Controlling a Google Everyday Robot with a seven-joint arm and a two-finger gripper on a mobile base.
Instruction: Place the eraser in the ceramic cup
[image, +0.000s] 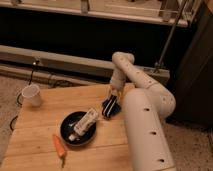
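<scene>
The arm (148, 131) runs off the bottom edge, claw (110, 106) beside the pan (64, 131).

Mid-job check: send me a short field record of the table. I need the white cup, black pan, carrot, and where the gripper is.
ceramic cup: upright, far-left corner of the wooden table, apart from the rest
black pan: mid-table, holds a white oblong item
carrot: lying on the table, front-left of the pan
gripper: low, just right of the pan, across the table from the cup
eraser: under the gripper's fingers

Dim, warm light from above; the gripper (111, 106), near the counter's (36, 136) right edge, sits in shadow.
</scene>
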